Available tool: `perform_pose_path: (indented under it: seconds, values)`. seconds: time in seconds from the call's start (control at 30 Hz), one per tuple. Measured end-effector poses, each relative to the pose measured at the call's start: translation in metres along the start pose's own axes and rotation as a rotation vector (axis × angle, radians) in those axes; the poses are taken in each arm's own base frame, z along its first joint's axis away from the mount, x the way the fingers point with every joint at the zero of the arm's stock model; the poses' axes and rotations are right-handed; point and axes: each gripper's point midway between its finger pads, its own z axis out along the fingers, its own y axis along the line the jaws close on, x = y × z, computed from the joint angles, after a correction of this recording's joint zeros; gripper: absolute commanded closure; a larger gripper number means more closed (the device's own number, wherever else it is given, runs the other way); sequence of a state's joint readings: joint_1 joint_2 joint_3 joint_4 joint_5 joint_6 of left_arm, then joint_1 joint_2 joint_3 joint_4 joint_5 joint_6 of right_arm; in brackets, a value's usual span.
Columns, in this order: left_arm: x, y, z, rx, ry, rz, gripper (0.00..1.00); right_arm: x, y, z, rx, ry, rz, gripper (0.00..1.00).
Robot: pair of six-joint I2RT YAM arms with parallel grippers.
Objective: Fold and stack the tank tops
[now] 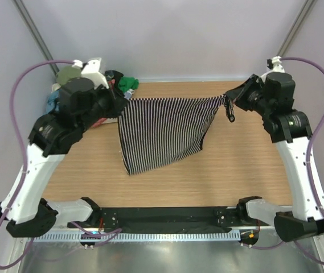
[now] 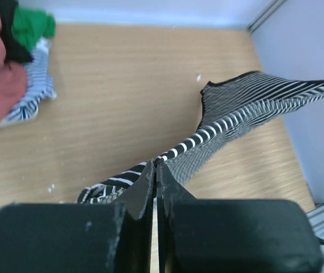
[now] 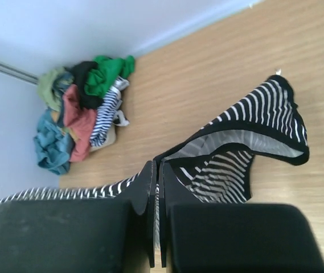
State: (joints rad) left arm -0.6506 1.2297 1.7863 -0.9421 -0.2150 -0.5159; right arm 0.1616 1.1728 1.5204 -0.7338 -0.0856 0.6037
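Black-and-white striped tank top [image 1: 162, 128] was strung between both grippers across the upper middle of the top view. Left gripper [image 1: 119, 106] was at the upper left and pinched the cloth's left top corner. Right gripper [image 1: 228, 101] was at the upper right and pinched the opposite corner. A short dark loop of trim dangled just below it.

The top edge ran nearly straight and taut from one gripper to the other. The body hung below that edge and narrowed to a point at lower left of centre, over the wooden table [image 1: 241, 176]. Couldn't tell whether that low point touched the wood.

In the left wrist view both fingers were pressed together with striped fabric clamped between them. The cloth ran from there up to the right of the frame. In the right wrist view the fingers were also closed tight on the fabric. A black-edged armhole curled out to the right of them above the table, and more stripes trailed off to the lower left.

The other tops lay in a crumpled pile [image 3: 76, 114] in the table's far corner. That was the upper left of the top view, just beside the left arm. In it were a green top [image 3: 111, 68], coral top [image 3: 77, 119], teal top [image 3: 50, 147], olive top [image 3: 50, 85], a black piece and a blue-and-white striped one. The pile was well apart from the right gripper.
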Motion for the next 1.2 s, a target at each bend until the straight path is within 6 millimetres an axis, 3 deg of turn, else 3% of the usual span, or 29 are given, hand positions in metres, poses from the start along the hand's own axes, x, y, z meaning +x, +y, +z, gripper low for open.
perform_pose_path:
  seconds: [0.13, 0.27, 0.4, 0.5, 0.6, 0.67, 0.77, 0.83, 0.9, 1.03, 1.13, 1.2]
  values:
    - [-0.034, -0.01, -0.049, 0.097, -0.13, 0.004, 1.0, -0.016, 0.021, -0.043, -0.096, -0.093, -0.024, 0.99]
    - [-0.029, -0.016, -0.095, 0.238, -0.193, 0.015, 1.0, -0.011, 0.032, -0.096, -0.211, -0.177, -0.053, 0.99]
    - [0.0, -0.013, -0.116, 0.32, -0.176, 0.026, 1.0, -0.002, 0.037, -0.148, -0.296, -0.253, -0.083, 0.99]
    - [0.01, -0.014, -0.122, 0.36, -0.167, 0.029, 1.0, 0.002, 0.039, -0.187, -0.345, -0.314, -0.107, 0.99]
    - [0.008, -0.019, -0.123, 0.382, -0.174, 0.027, 1.0, 0.003, 0.04, -0.202, -0.354, -0.329, -0.117, 0.99]
    - [0.003, -0.021, -0.122, 0.38, -0.177, 0.026, 1.0, 0.001, 0.04, -0.201, -0.338, -0.315, -0.116, 0.99]
    - [-0.015, -0.026, -0.11, 0.346, -0.189, 0.02, 1.0, -0.009, 0.036, -0.181, -0.267, -0.282, -0.106, 0.99]
    - [-0.022, -0.028, -0.091, 0.315, -0.188, 0.018, 1.0, -0.014, 0.028, -0.151, -0.19, -0.248, -0.094, 0.99]
    - [-0.014, -0.027, -0.057, 0.264, -0.151, 0.02, 1.0, -0.01, 0.011, -0.108, -0.094, -0.183, -0.08, 0.99]
    - [0.039, -0.003, 0.032, 0.12, 0.011, 0.008, 1.0, 0.031, -0.038, -0.018, 0.086, -0.005, -0.044, 0.99]
    - [0.108, 0.039, 0.108, -0.036, 0.197, -0.029, 1.0, 0.086, -0.091, 0.046, 0.241, 0.162, -0.013, 0.99]
    - [0.147, 0.069, 0.14, -0.134, 0.303, -0.053, 1.0, 0.118, -0.12, 0.074, 0.33, 0.247, 0.002, 0.99]
